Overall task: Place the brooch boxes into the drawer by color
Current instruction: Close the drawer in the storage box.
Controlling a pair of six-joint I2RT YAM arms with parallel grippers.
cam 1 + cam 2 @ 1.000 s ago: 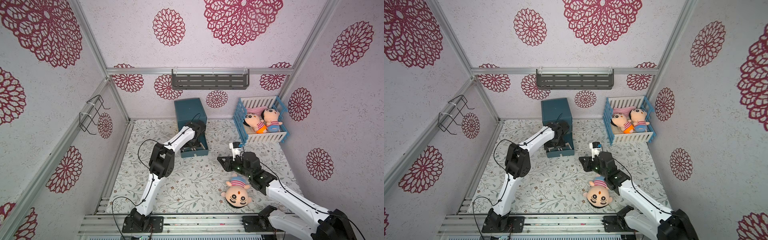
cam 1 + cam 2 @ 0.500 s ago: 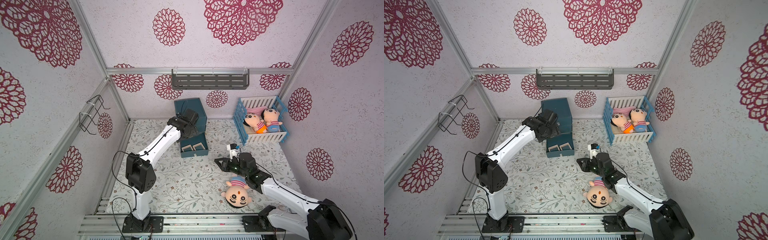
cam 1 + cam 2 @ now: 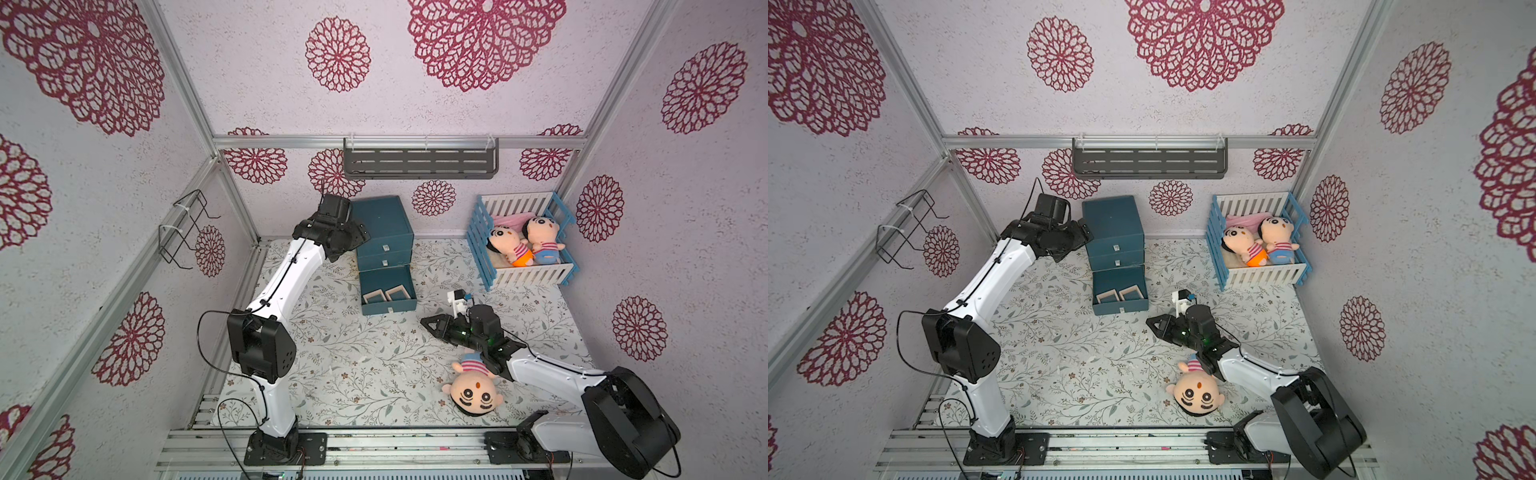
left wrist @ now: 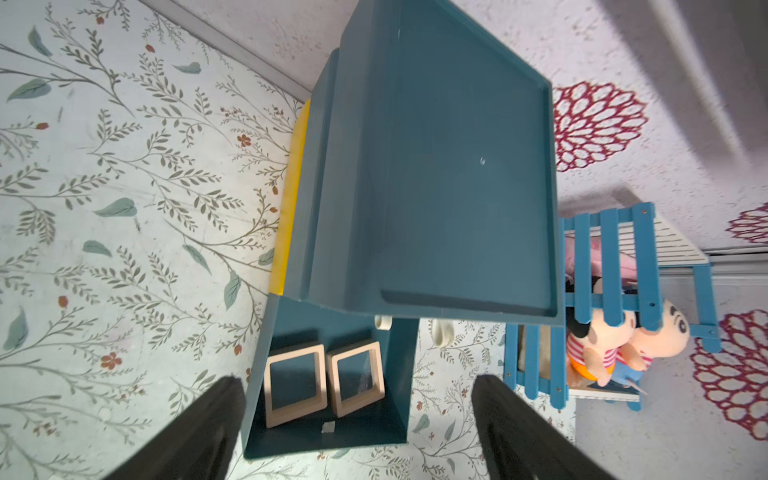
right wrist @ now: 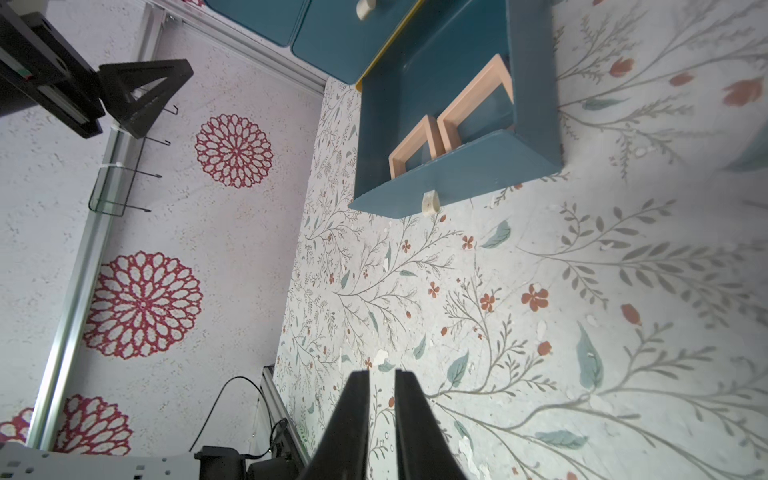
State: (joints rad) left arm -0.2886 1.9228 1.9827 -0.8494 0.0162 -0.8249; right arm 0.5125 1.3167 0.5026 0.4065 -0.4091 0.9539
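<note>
1. Left claw [image 4: 359,384]: fingers wide apart, empty, beside the cabinet [image 3: 382,224].
2. Right claw [image 5: 382,374]: fingers nearly together, empty, over the worktop [image 3: 353,365].
3. Two wood-coloured brooch boxes [image 3: 374,296]: side by side in the open bottom drawer [image 3: 388,308].

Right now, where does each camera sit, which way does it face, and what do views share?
Both top views: high at the front, looking down toward the back wall; both arms show, left hand by the cabinet, right hand over the mat.
Left wrist: above the cabinet, looking down into the open drawer, crib beside; its spread fingers show.
Right wrist: low over the mat, facing the drawer front; its near-shut fingers and the left hand show.
Shared: every view shows the drawer holding two wood-coloured boxes.
</note>
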